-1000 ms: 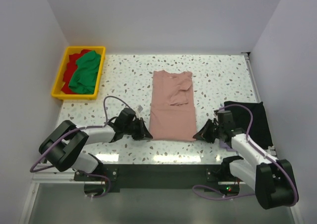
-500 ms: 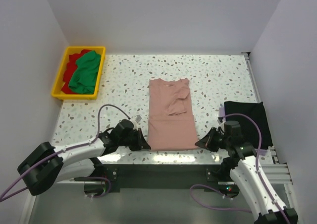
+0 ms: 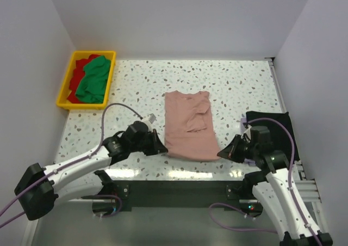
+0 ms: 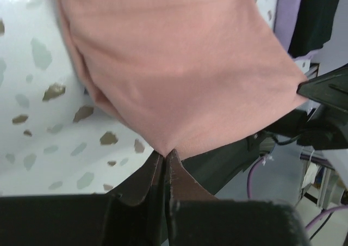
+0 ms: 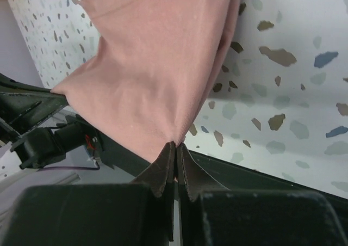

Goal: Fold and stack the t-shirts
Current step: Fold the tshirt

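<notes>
Pink cloth is pinched at both ends of the hem. My left gripper [image 4: 165,158] is clamped tight on the near left corner of the pink t-shirt [image 3: 188,125], and my right gripper [image 5: 175,148] is clamped tight on its near right corner. The shirt lies lengthwise in the middle of the overhead view, sleeves tucked in, collar toward the top of the frame.

I judge this to be the half-fold: hem up to collar. The next move calls for raising both corners together, level and taut, then carrying them toward the top of the frame and laying them on the collar without dragging the lower layer.

The hem sits close to the bottom edge of the table [image 3: 244,82], and from the wrist views it seems lifted clear, though I cannot be sure. Bare tabletop lies above the collar. The yellow bin [image 3: 64,88] with the green shirt [image 3: 93,80] and red shirt [image 3: 80,66] is well apart at upper left. The black shirt [image 3: 283,127] lies just beside my right arm.
</notes>
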### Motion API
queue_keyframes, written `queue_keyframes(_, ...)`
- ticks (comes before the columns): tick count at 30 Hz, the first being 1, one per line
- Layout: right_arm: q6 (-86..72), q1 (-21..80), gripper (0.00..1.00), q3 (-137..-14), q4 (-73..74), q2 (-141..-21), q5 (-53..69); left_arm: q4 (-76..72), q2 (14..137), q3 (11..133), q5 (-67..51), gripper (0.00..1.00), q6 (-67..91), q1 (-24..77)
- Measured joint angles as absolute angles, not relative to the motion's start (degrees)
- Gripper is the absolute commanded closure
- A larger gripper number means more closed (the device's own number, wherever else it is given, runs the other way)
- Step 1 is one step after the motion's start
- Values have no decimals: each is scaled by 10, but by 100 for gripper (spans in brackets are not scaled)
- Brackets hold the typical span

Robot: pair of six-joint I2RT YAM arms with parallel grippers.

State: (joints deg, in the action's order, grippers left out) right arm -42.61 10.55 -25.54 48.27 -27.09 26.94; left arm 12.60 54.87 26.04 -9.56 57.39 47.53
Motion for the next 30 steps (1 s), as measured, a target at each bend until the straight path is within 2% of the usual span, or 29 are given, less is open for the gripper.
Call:
queue_keyframes(5, -408, 105, 100, -337, 444, -395, 260, 149, 624, 370, -83, 100, 539, 448)
queue_keyframes(12, -382, 105, 100, -449, 380, -572, 248, 170, 732, 490, -105, 100, 488, 358)
queue_keyframes(30, -360, 69, 100, -866, 282, -1117, 247, 171, 1126, 860, -249, 98, 454, 185)
